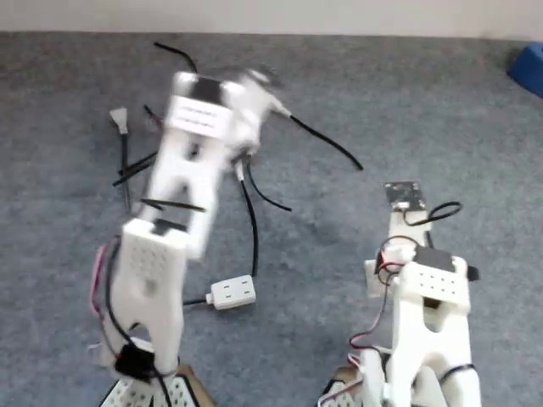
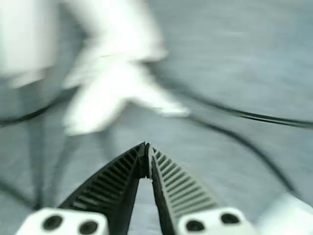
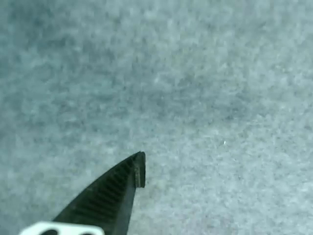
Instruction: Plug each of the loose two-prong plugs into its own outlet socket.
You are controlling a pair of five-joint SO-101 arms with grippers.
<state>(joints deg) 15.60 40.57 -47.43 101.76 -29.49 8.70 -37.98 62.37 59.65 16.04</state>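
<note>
Ribbed black left claw (image 2: 145,150), tips pressed together on nothing, over thin black cords (image 2: 254,116). One boxy white outlet strip (image 1: 232,292) on fuzzy grey carpet (image 1: 441,110), just beside white left arm (image 1: 157,263); one white plug (image 1: 119,119) well beyond, far left. Right claw (image 3: 139,169) wide open.

Watching my feed: grey carpet-like cloth covers table (image 1: 475,110), fuzzy nap, same grey in both wrist views. Pale wall strip (image 1: 271,15) along far edge. Blue object (image 1: 528,66) pokes in at far right corner. Light soft, even.
</note>
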